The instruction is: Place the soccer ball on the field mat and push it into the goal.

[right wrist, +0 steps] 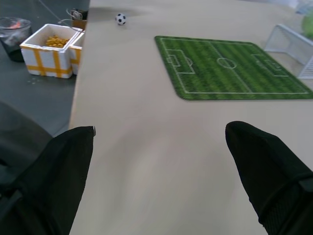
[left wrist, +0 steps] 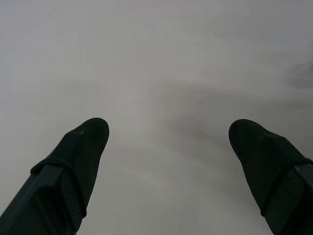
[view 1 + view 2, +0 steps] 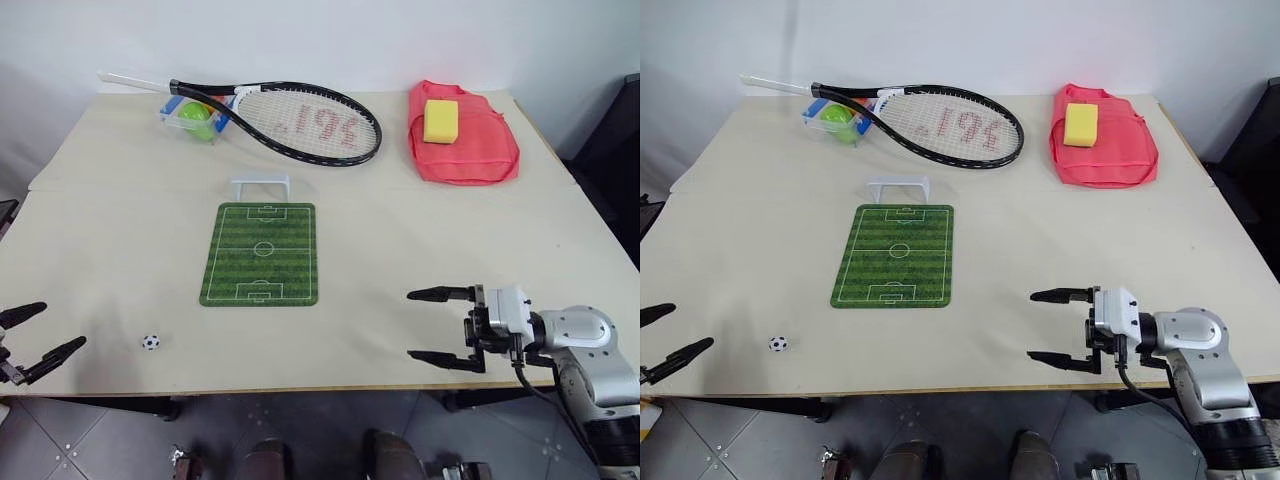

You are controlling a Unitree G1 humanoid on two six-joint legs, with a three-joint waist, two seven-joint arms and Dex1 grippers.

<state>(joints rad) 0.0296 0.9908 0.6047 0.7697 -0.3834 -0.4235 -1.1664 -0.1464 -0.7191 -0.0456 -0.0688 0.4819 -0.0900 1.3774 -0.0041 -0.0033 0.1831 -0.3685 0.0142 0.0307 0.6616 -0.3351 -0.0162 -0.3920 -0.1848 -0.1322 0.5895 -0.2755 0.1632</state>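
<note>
The ball [image 3: 150, 342] is left off the mat [image 3: 260, 254], so both grippers, left [image 3: 35, 341] and right [image 3: 428, 325], are held wide and empty, ready for a pickup.

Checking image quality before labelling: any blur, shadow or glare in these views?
Head views: even light, sharp; the ball and claws cast faint shadows on the table. Left wrist view: blank, hazy background behind its fingers. Right wrist view: mat sharp, near fingers soft.
</note>
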